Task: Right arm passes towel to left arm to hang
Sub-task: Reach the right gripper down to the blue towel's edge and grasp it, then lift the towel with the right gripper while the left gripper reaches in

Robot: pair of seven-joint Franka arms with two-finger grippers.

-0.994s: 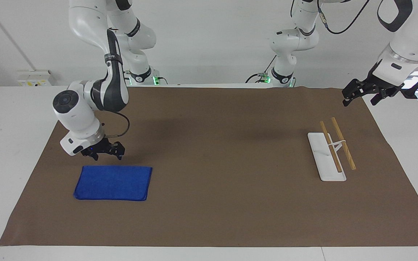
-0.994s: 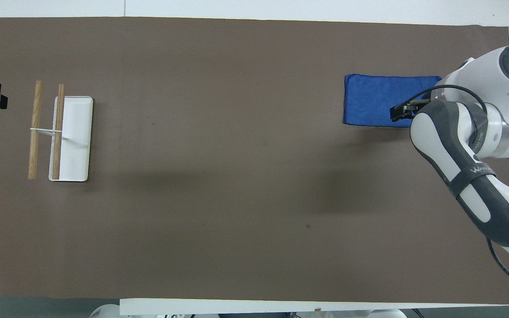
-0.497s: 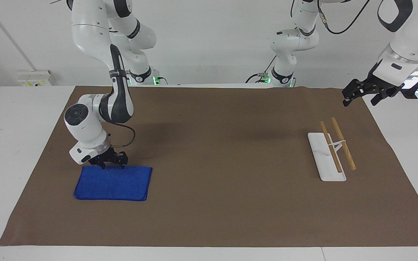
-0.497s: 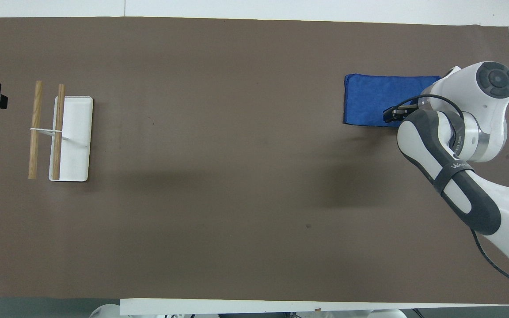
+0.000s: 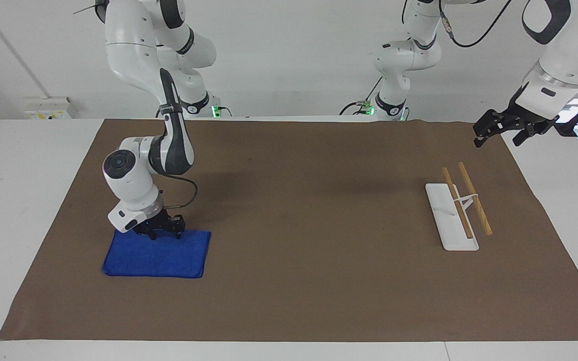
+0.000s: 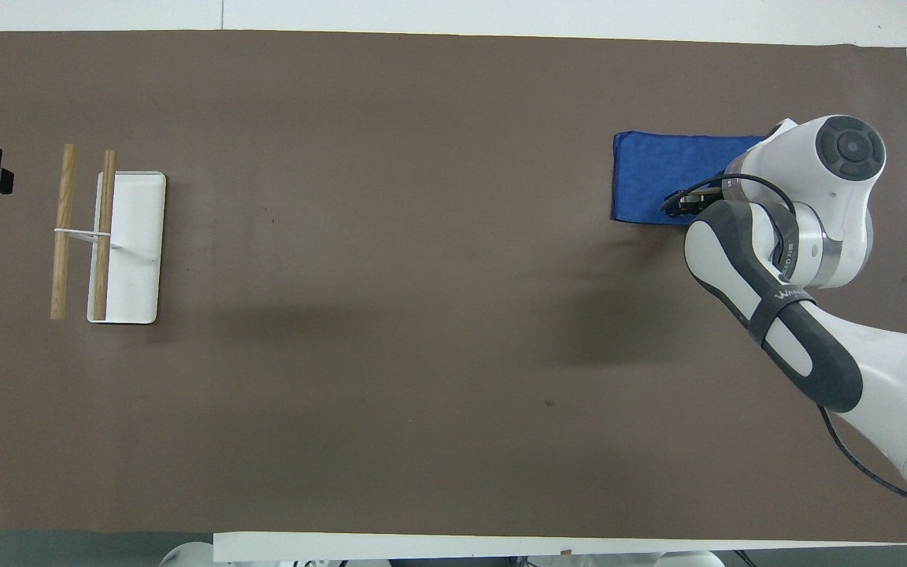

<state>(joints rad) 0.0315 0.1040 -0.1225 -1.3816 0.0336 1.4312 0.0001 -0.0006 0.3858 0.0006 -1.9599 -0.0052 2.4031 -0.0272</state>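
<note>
Reaching: the right arm (image 5: 168,145) is bent low over the brown mat (image 5: 299,210) at its own end of the table, wrist tipped down.
Right gripper (image 5: 165,232): down on the towel, at the edge nearer the robots; fingers spread apart, tips planted on the cloth, nothing pinched between them.
Towel (image 5: 156,254): bright blue, lying flat on the mat, a neat rectangle, its long side running along the table.
Overhead check: the right gripper (image 6: 682,205) sits over the towel (image 6: 658,177) near the robot-side edge, and the arm's white wrist covers the towel's end toward the table's edge.
Left arm (image 5: 560,55): waiting up high at its own end of the table.
Left gripper (image 5: 499,131): in the air over the mat's corner near the robots, holding nothing; its fingers are wide apart.
Rack (image 5: 457,210): white base with two wooden rails, standing toward the left arm's end, well apart from the towel.
</note>
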